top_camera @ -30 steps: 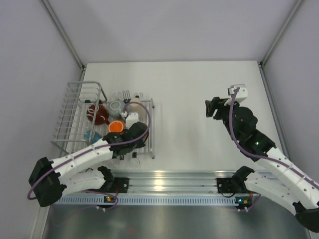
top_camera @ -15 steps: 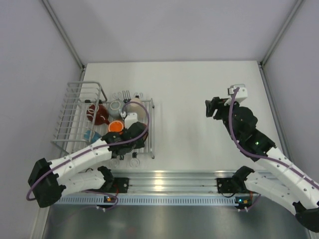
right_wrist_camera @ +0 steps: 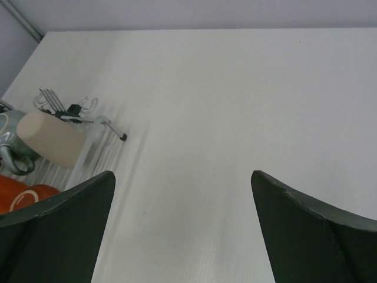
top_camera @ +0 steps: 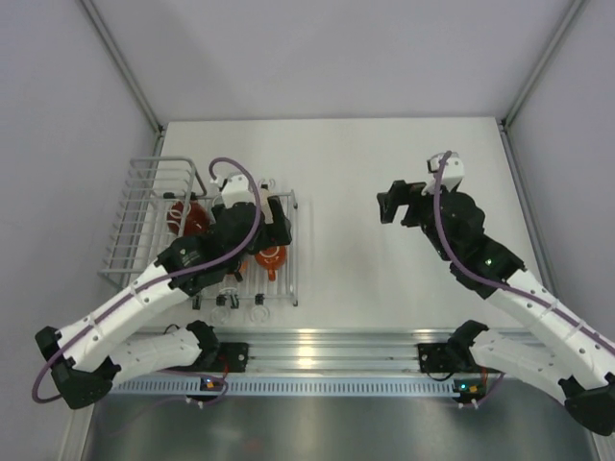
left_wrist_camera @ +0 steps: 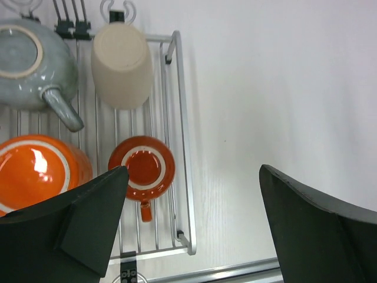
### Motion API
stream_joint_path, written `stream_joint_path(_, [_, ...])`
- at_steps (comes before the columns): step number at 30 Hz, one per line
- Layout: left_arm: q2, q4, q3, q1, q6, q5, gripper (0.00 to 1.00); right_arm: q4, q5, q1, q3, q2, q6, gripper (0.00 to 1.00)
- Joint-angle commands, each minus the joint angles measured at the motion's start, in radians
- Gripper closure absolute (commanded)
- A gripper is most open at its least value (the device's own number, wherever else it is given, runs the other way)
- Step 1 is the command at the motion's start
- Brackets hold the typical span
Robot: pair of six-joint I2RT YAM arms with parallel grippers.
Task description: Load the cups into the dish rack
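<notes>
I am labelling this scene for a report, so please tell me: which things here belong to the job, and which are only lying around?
For the job: dish rack, grey-blue mug, cream mug, bright orange mug, small red-orange mug, dark red mug.
Not for the job: white table, metal rail at its near edge.

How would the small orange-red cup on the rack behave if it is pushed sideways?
The small orange-red cup shines like glazed ceramic: probably stiff, slippery, breakable. It stands bottom-up on the wires of the dish rack, so its rim would likely snag rather than slide. Its handle should stop rolling.
</notes>
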State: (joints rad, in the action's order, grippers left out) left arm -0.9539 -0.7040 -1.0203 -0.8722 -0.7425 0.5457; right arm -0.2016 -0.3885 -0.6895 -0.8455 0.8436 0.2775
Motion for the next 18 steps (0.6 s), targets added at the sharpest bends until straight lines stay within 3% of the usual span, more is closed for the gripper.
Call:
stream_joint_path(1, [0.007, 0.067, -0.104, -0.002, 0.144, -0.003, 0.02, -0.047, 0.084, 0.015, -0.112, 0.022, 0.107, 0.01])
stream_joint_path(8, [0.047, 0.225, -0.144, -0.004, 0.294, -0.124, 0.02, -0.125, 0.220, 0.013, -0.130, -0.043, 0.161, 0.01])
stream_joint_path(18, [0.110, 0.333, -0.096, -0.004, 0.336, -0.176, 0.02, -0.228, 0.195, 0.011, -0.168, -0.124, 0.184, 0.01])
